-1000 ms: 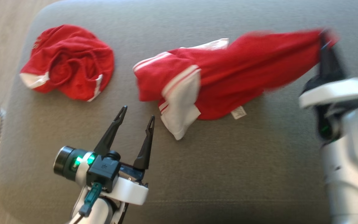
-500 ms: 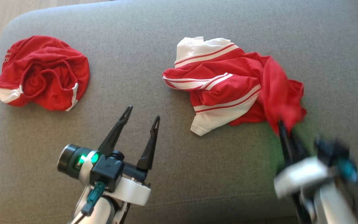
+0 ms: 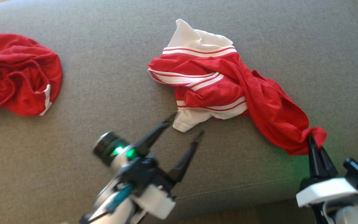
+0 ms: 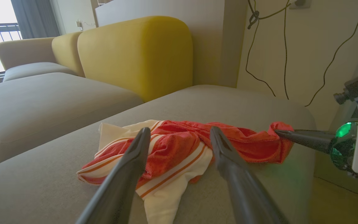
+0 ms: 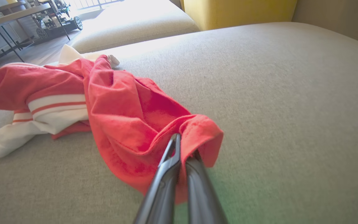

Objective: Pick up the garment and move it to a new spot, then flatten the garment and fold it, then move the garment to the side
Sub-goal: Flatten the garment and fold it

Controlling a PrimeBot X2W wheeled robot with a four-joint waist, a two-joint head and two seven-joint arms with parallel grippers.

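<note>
**Right gripper point(image 3: 310, 139) pinches the shirt point(image 3: 216, 90); left gripper point(image 3: 186, 125) open**

The right gripper is clamped tight on a bunched red corner of the shirt. Its two fingers are pressed together with cloth wrapped round their tips, near the front edge of the gray cushion point(image 3: 104, 46). From that pinch the shirt trails away from the robot and to its left across the cushion. The red cloth is twisted like a rope and ends in a crumpled heap of red and white striped parts. The left gripper is spread wide and holds nothing. Its fingertips sit just beside the white sleeve end; whether they touch it cannot be told. Well apart, at the far left, a second red garment point(image 3: 17, 74) lies crumpled. A yellow backrest point(image 4: 135, 53) stands behind the cushion.
</note>
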